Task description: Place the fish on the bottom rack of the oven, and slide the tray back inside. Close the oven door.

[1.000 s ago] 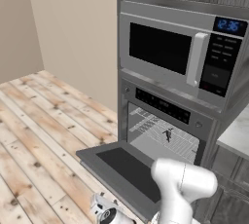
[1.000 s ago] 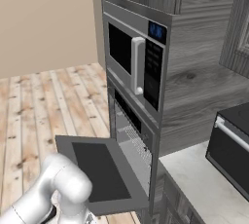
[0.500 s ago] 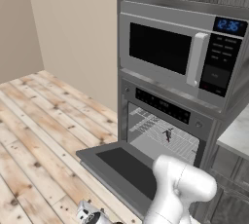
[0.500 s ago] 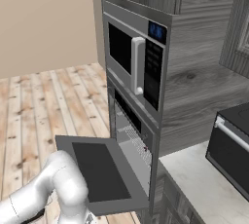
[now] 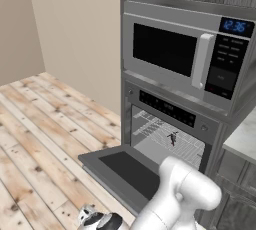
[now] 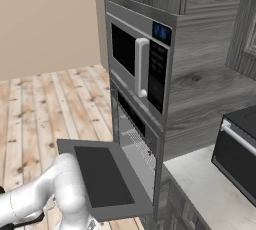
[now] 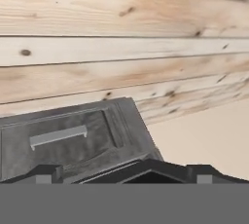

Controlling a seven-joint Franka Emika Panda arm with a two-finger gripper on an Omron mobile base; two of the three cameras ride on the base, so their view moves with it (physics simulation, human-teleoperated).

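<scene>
The oven (image 5: 170, 109) stands with its door (image 5: 125, 171) folded down flat, dark window panel facing up. Inside the lit cavity the small dark fish (image 5: 172, 138) lies on a silver wire rack (image 5: 187, 149) that sits within the cavity; I cannot tell which shelf it is. In the right base view my arm covers part of the door's left edge. My gripper (image 5: 91, 218) hangs low near the floor, below and in front of the door's front edge. In the hand view its fingertips (image 7: 44, 173) stand wide apart, open, with nothing between them.
A steel microwave (image 5: 180, 56) with a blue clock sits above the oven. A black toaster oven (image 6: 237, 149) stands on the pale counter (image 6: 200, 184) to the right. The hand view looks at wood floor planks (image 7: 121, 57) and a grey cabinet front (image 7: 68, 138) with a short silver handle.
My hand has slid left and lower along the floor under the door's front edge, and the elbow has risen a little. Oven, door and fish have not moved.
</scene>
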